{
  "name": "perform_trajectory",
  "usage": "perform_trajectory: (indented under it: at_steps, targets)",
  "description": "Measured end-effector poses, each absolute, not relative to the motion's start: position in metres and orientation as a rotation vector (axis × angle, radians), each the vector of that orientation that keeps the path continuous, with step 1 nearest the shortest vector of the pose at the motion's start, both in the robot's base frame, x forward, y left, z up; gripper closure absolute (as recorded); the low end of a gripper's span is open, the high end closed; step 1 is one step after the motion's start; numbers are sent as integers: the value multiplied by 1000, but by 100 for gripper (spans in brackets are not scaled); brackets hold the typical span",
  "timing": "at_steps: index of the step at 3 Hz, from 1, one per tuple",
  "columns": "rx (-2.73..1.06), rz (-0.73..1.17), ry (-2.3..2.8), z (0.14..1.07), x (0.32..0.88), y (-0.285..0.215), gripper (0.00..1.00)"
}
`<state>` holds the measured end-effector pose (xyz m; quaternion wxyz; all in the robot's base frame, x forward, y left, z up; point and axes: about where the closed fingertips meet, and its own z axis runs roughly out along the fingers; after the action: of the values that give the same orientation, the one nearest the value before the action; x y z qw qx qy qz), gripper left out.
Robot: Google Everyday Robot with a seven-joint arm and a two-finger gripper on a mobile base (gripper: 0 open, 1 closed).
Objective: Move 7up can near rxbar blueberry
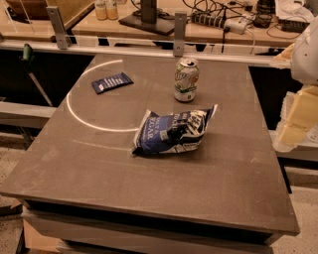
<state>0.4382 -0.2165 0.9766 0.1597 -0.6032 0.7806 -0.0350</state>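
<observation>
Gray-brown square surface [149,183] is taking up most of the view, w/ a thin white arc [74,113] curving across its far-left part. Can [186,79] is standing upright toward the far side, a bit R of centre, its silver top showing and its green-and-white label facing the camera. Dark blue bar [112,82] is lying flat at the far left, inside the arc and slightly angled. It's sitting well apart from the can, w/ bare surface btwn them. Blue-and-white chip bag [174,131] is lying crumpled near the middle, just in front of the can; the two aren't touching.

Gripper [297,119] is hanging at the R edge of view, beyond the surface's R side, well apart from the can. It's looking pale yellowish and is partly cut off, so can't tell whether it's wide or narrow.

Behind the surface a metal rail [124,48] w/ two upright brackets is running across. Beyond that a wooden desk [99,27] is carrying a power strip [213,21] w/ cables, two small bottles [107,9] and a dark stand base [149,22]. Speckled floor [305,218] is showing at lower R.
</observation>
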Motion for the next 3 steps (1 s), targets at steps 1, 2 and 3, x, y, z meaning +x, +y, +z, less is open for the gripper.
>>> perform_trajectory:
  at_steps: [1, 2, 3]
  targets:
    - [-1724, -100, 2230, 977, 438, -217, 0]
    - [-1682, -65, 2186, 981, 456, -211, 0]
    - [-1483, 91, 2096, 978, 512, -208, 0]
